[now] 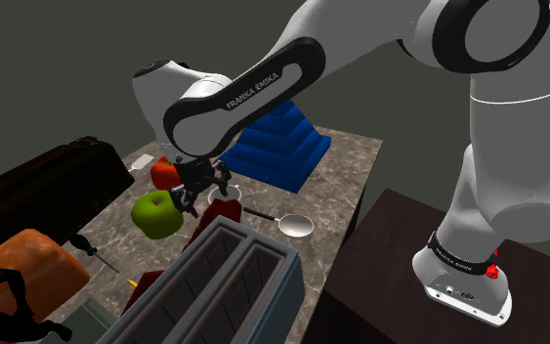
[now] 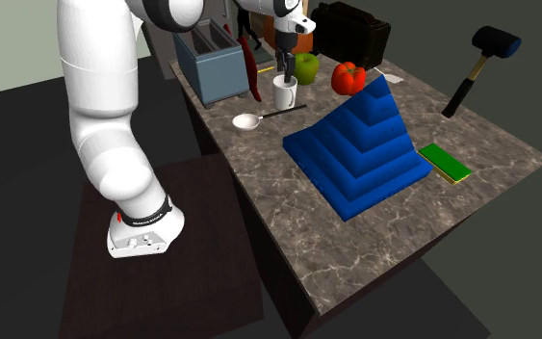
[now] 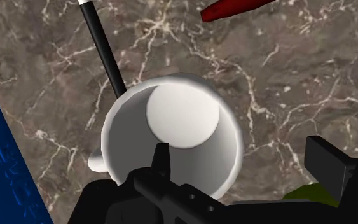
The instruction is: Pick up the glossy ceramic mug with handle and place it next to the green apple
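The white glossy mug [image 3: 171, 140] stands upright on the marble tabletop [image 2: 490, 130], its handle a small nub on the side toward the blue block. In the second exterior view the mug [image 2: 284, 93] sits just in front of the green apple [image 2: 305, 67]. My black gripper [image 3: 244, 162] hovers right over the mug, open. One finger [image 3: 161, 159] hangs inside the rim and the other finger [image 3: 327, 162] stands outside the wall, neither pressing it. In the shoulder view the gripper [image 1: 204, 186] is above the mug [image 1: 222, 198], with the apple [image 1: 157, 213] close on that view's left.
A blue stepped block [image 2: 365, 144] fills the table's middle. A spoon [image 2: 249, 120] lies beside the mug. A grey toaster [image 1: 214, 293], a long red object [image 2: 249, 67], a red tomato-like fruit [image 2: 348, 77], a black case [image 1: 48, 181], a hammer [image 2: 476, 63] and a green pad [image 2: 445, 162] stand around.
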